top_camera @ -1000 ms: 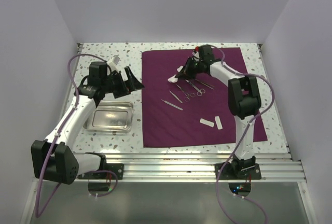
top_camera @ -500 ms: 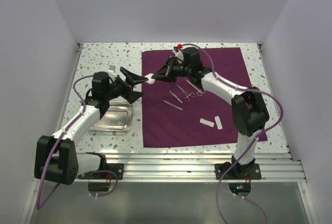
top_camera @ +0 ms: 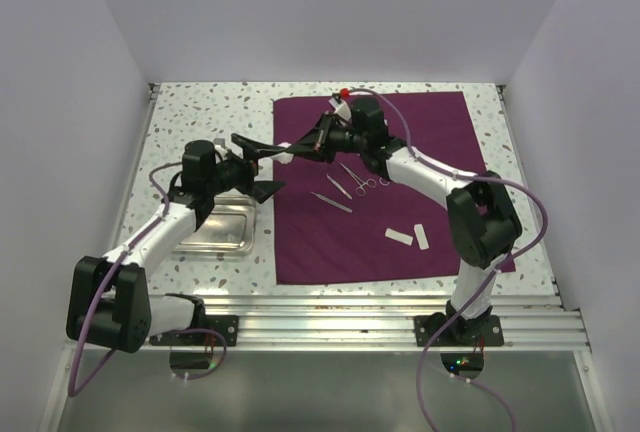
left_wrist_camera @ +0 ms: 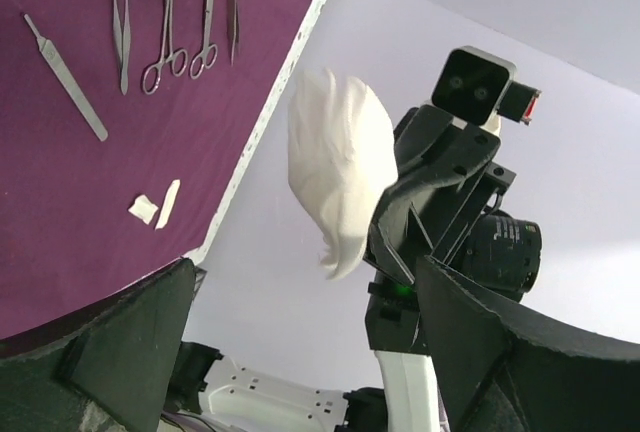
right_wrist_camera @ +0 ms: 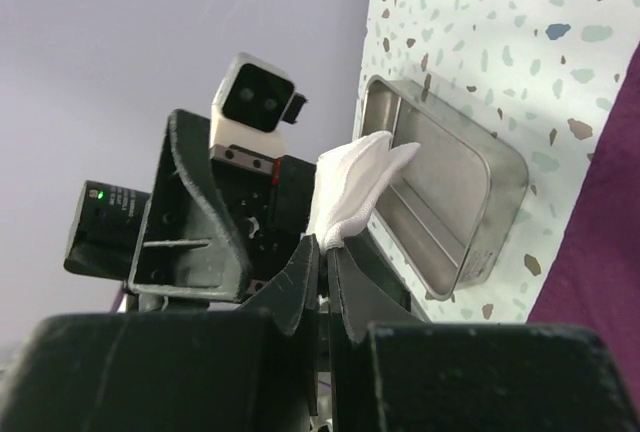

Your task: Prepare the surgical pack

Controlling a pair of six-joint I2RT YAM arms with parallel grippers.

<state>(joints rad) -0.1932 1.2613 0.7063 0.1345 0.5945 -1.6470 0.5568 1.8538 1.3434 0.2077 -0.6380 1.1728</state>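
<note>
My right gripper [top_camera: 298, 147] is shut on a crumpled white gauze square [top_camera: 285, 150], held in the air over the left edge of the dark-purple cloth [top_camera: 330, 247]. My left gripper [top_camera: 262, 166] faces it, open wide, with the gauze [left_wrist_camera: 340, 167] hanging just ahead of its fingers and nothing between them. In the right wrist view the jaws [right_wrist_camera: 325, 252] pinch the gauze [right_wrist_camera: 352, 187] at its lower corner. The steel tray [top_camera: 215, 244] lies empty left of the cloth. Scissors [top_camera: 366, 181] and tweezers [top_camera: 331, 202] lie on the cloth.
Two small white gauze pieces [top_camera: 400, 237] lie on the cloth's near right part. Several thin instruments [left_wrist_camera: 165, 42] lie in a row on the cloth. The speckled table [top_camera: 190, 112] ends at walls on the left, back and right.
My right gripper has carried the gauze from above the instruments leftward to the cloth's left edge. My left gripper has shifted a little to the right and turned to face it, still open.
</note>
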